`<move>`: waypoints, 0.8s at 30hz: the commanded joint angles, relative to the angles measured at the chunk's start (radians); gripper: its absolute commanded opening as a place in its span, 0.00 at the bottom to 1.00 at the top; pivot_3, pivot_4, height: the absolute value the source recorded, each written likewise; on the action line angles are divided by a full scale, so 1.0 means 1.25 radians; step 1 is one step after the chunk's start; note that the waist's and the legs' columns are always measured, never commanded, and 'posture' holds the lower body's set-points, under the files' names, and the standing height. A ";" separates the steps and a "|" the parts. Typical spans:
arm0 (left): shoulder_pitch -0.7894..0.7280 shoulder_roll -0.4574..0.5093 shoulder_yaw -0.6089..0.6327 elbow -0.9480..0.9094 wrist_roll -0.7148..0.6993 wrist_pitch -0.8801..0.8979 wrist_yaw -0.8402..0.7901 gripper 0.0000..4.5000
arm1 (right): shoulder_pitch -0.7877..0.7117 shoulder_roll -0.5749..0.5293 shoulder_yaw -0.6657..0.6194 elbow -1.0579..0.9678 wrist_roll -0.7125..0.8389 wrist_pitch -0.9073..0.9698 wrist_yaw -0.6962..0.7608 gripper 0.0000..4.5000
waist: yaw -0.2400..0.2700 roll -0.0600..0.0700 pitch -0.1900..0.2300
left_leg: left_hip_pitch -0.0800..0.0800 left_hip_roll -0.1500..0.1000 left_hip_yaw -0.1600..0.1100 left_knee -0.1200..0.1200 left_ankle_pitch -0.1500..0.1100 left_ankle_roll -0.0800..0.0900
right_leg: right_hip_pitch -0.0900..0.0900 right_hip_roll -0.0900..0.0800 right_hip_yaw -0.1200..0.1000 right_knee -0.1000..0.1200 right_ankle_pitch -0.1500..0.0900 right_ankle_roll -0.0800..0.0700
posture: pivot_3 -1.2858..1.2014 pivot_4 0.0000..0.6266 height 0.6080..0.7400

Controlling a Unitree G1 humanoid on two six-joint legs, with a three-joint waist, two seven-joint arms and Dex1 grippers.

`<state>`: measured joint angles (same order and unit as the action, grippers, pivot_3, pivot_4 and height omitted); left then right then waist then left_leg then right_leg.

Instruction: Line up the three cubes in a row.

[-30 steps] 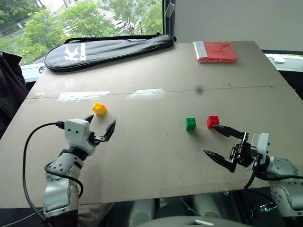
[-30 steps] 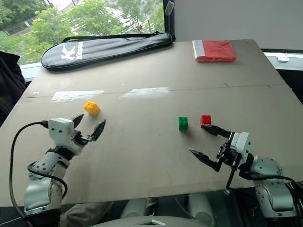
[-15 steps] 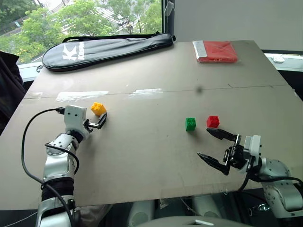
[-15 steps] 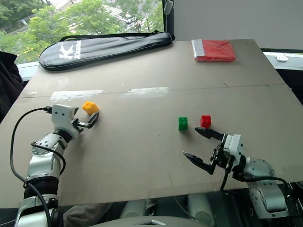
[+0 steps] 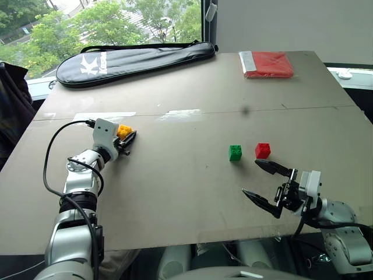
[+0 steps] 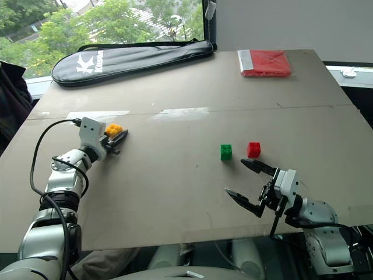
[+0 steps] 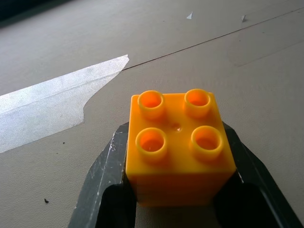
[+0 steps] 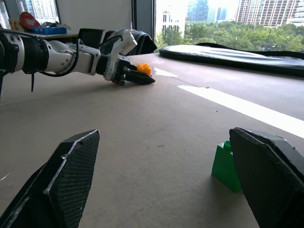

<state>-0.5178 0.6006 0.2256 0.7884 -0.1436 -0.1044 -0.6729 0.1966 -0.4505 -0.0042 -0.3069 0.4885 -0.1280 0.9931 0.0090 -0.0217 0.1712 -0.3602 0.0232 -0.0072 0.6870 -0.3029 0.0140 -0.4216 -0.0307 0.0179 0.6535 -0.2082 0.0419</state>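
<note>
Yellow cube (image 5: 123, 130), a studded toy brick, sits on the left part of the table (image 5: 192, 175), studs up, clamped between the two black fingers of the left gripper (image 5: 126, 140). In the left wrist view the fingers (image 7: 102, 175) press flat against both sides of the brick, which rests on the board near a strip of clear tape (image 7: 52, 111).

Green cube (image 5: 235, 153) and red cube (image 5: 262, 150) stand near each other right of centre, a small gap between them, green on the left. Both are well apart from the yellow one, w/ bare board between.

Right gripper (image 5: 265, 185) hovers low over the table's near edge, just in front of the red cube, touching nothing. Its jaws stand wide apart & empty. In the right wrist view the green cube shows close to one finger (image 8: 270, 175), and the left arm w/ the yellow brick shows far across the board.

At the far edge of the table: a long black racket bag (image 5: 134, 58) w/ white lettering on the left, a flat red packet (image 5: 267, 64) on the right. Windows w/ green trees behind the bag.
</note>
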 commanded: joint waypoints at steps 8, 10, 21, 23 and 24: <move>0.031 -0.048 -0.178 -0.258 -0.087 0.089 -0.403 0.30 | 0.045 -0.025 -0.055 0.013 0.007 -0.051 0.014 1.00 | 0.008 0.000 0.000 | -0.003 -0.003 0.000 0.001 0.000 0.000 | 0.000 -0.003 0.000 -0.003 -0.001 -0.004 | 0.52 0.24 0.75; 0.006 -0.059 -0.222 -0.259 -0.090 0.090 -0.485 0.30 | 0.050 -0.028 -0.063 0.020 0.007 -0.057 0.015 1.00 | 0.003 0.000 0.000 | -0.004 -0.003 0.000 0.001 0.000 0.000 | 0.000 -0.003 0.001 -0.004 -0.001 -0.004 | 0.52 0.24 0.75; -0.250 -0.178 -0.354 0.145 0.058 -0.238 -0.621 0.30 | 0.080 -0.021 -0.069 0.008 -0.003 -0.080 -0.014 1.00 | -0.001 -0.001 0.001 | -0.005 -0.001 -0.001 0.000 0.000 0.000 | 0.000 0.001 0.001 -0.005 -0.002 -0.002 | 0.52 0.24 0.75; -0.282 -0.205 -0.352 0.201 0.068 -0.260 -0.624 0.30 | 0.090 -0.019 -0.071 0.001 -0.007 -0.084 -0.023 1.00 | -0.001 -0.001 0.001 | -0.005 -0.001 -0.001 0.000 0.000 0.000 | 0.000 0.001 0.001 -0.006 0.000 0.000 | 0.52 0.24 0.75; -0.295 -0.218 -0.348 0.225 0.071 -0.264 -0.624 0.30 | 0.097 -0.019 -0.072 -0.003 -0.009 -0.087 -0.027 1.00 | 0.001 -0.001 0.001 | -0.005 -0.001 -0.001 0.000 0.000 0.001 | 0.000 0.001 0.001 -0.006 0.000 -0.001 | 0.52 0.24 0.75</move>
<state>-0.8707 0.3391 -0.2106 1.0443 -0.0656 -0.4064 -1.4454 0.3120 -0.4763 -0.0703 -0.2666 0.4755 -0.2095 0.9681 0.0102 -0.0231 0.1725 -0.3677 0.0216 -0.0083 0.6875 -0.3034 0.0148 -0.4222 -0.0300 0.0185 0.6450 -0.2076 0.0413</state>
